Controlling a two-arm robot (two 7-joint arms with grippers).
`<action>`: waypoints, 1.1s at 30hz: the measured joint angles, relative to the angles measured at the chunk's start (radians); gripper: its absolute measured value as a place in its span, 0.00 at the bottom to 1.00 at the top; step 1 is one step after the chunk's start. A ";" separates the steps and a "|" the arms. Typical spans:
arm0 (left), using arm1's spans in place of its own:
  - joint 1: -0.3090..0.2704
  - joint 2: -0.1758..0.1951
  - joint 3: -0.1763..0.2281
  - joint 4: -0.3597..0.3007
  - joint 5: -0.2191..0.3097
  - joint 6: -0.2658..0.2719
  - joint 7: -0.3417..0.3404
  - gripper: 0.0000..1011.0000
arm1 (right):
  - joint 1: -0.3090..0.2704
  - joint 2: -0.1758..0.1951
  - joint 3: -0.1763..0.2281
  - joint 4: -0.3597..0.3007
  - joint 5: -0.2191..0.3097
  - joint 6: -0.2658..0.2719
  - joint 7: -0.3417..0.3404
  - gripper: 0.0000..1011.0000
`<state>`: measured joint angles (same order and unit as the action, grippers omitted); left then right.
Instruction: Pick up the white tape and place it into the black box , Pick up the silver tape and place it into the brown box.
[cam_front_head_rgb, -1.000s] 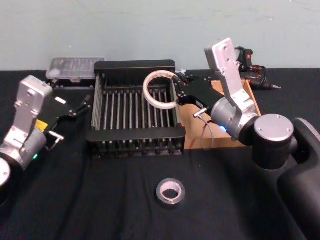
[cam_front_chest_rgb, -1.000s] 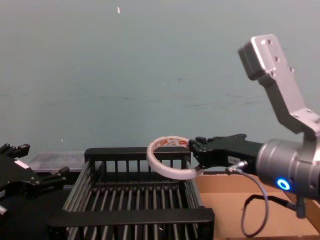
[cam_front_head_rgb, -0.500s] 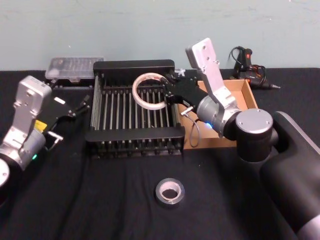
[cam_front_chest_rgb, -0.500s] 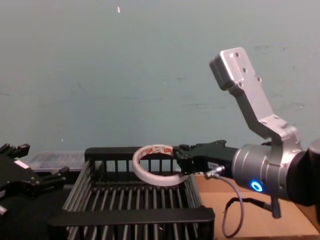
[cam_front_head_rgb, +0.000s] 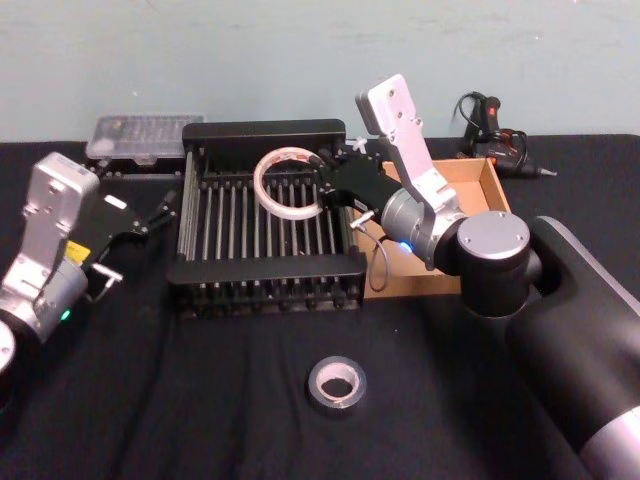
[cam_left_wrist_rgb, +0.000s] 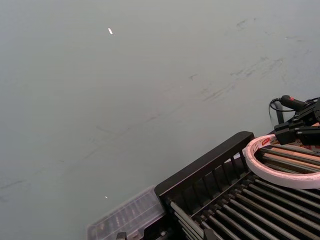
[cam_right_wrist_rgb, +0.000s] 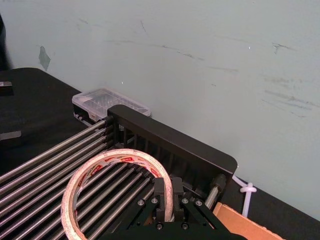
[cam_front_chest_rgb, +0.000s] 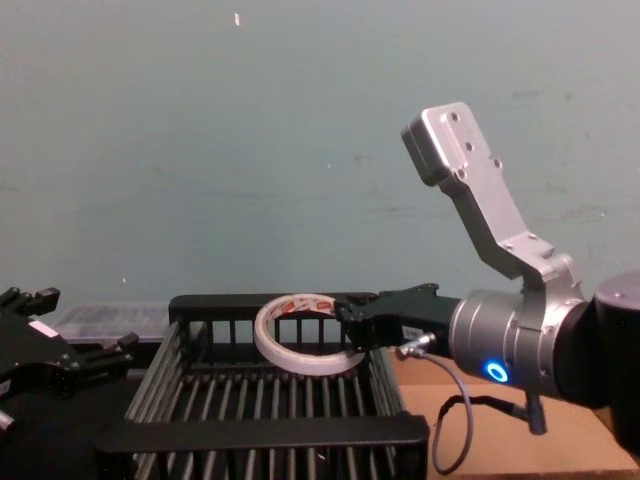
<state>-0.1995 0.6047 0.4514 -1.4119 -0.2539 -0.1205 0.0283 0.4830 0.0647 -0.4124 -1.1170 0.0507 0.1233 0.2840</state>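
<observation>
Over the far right part of the black box (cam_front_head_rgb: 266, 268), the white tape (cam_front_head_rgb: 288, 185) hangs in the air, held up off the bars. It is a thin white ring with small red marks on the inside. It leans a little, and you can see the bars of the box through its hole. The right end effector (cam_front_head_rgb: 322, 186) has its fingers closed tight on the right side of the ring. The arm behind it reaches in from the right, across the brown box (cam_front_head_rgb: 492, 180).

The black box sits near the far edge of the tabletop (cam_front_head_rgb: 180, 400), about in the middle. It has bars for a floor and thick black rims. The brown box is just beside it on the right, touching or almost touching its side.

The silver tape (cam_front_head_rgb: 336, 385) lies flat on the tabletop, nearer the front edge and well apart from both boxes. It is a dark grey roll with a pale middle.

The left end effector (cam_front_head_rgb: 148, 216) hangs over the tabletop to the left of the black box, and its fingers are spread open with nothing in them.

A clear plastic case (cam_front_head_rgb: 139, 135) sits at the far edge, behind the left corner of the black box. A black tool (cam_front_head_rgb: 497, 135) lies at the far edge behind the brown box.
</observation>
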 joint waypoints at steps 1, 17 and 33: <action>0.000 0.000 0.000 0.000 0.000 0.000 0.000 0.99 | 0.000 0.000 0.000 0.000 0.000 0.000 0.000 0.09; 0.000 0.000 0.000 0.000 0.000 0.000 0.000 0.99 | -0.003 0.001 0.001 -0.005 0.000 0.000 -0.002 0.39; 0.000 0.000 0.000 0.000 0.000 0.000 0.000 0.99 | -0.004 0.002 0.002 -0.006 0.001 0.001 -0.003 0.89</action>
<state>-0.1995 0.6047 0.4514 -1.4120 -0.2539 -0.1205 0.0283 0.4788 0.0665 -0.4107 -1.1235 0.0513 0.1248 0.2813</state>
